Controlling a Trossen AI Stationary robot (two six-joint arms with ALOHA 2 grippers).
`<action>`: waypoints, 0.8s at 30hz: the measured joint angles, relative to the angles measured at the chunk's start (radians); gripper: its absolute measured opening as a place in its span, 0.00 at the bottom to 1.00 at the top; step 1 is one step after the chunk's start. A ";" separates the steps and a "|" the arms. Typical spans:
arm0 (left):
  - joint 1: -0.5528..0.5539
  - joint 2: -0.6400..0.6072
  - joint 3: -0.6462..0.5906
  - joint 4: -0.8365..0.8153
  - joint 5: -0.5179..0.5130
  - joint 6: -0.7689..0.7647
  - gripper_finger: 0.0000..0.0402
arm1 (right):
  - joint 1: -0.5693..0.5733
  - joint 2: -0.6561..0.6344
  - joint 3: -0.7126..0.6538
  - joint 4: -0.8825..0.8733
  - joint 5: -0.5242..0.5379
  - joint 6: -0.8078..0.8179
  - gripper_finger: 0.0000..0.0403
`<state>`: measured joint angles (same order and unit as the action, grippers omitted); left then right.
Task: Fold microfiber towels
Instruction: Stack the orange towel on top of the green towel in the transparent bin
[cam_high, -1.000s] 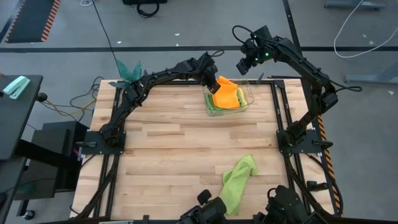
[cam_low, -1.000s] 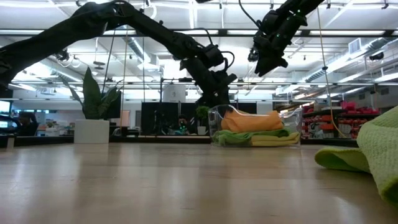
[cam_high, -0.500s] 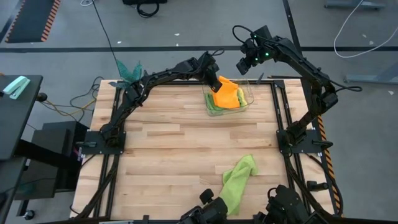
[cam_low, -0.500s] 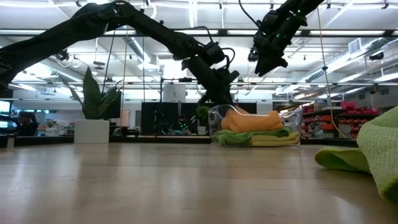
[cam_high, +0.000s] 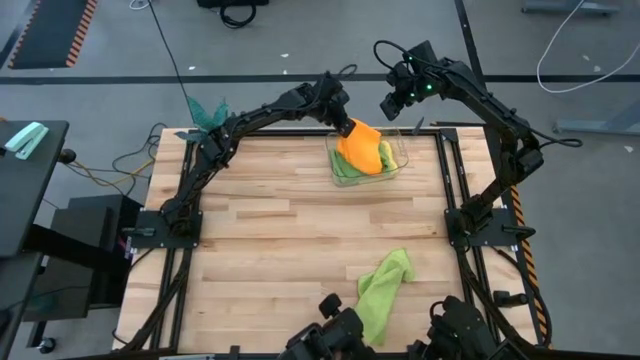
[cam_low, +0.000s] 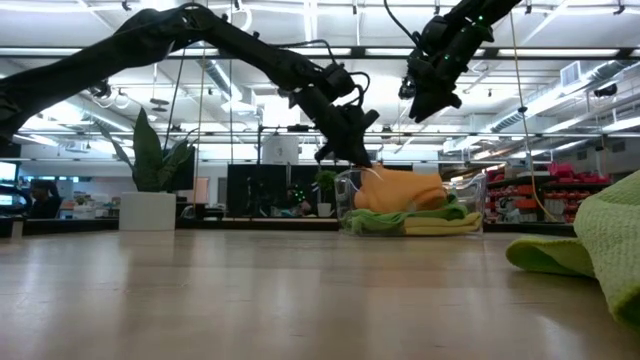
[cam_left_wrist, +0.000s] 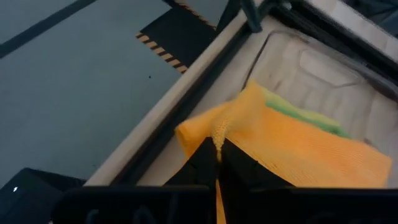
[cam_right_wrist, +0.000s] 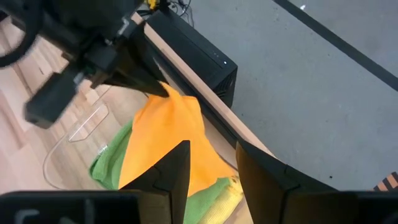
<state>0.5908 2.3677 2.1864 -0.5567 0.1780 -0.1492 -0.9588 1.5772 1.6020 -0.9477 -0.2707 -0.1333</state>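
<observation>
A: Left gripper (cam_high: 347, 126)?
B: Pinching the fuzzy orange towel's (cam_high: 364, 149) corner, lifting it from the clear tub (cam_high: 392, 170), upper centre.
A: Right gripper (cam_high: 393, 104)?
B: Hanging released, just beside.

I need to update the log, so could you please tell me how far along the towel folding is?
Nothing looks folded yet. The left gripper pinches the orange towel, lifting it from the clear bin, where green and yellow towels remain. One green towel lies crumpled near the front edge. The right gripper hangs above the bin, open.
</observation>
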 joint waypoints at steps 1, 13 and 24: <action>0.003 0.002 -0.001 -0.003 -0.001 0.001 0.02 | 0.000 0.000 0.000 0.004 0.000 0.000 0.34; 0.002 0.038 -0.002 0.004 0.056 -0.031 0.21 | 0.000 0.000 0.000 0.005 0.000 0.002 0.34; 0.041 0.038 -0.001 0.000 0.088 -0.053 0.46 | 0.000 0.000 0.000 0.004 0.000 0.001 0.34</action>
<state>0.6319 2.4058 2.1853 -0.5571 0.2661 -0.2019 -0.9588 1.5772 1.6020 -0.9436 -0.2710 -0.1322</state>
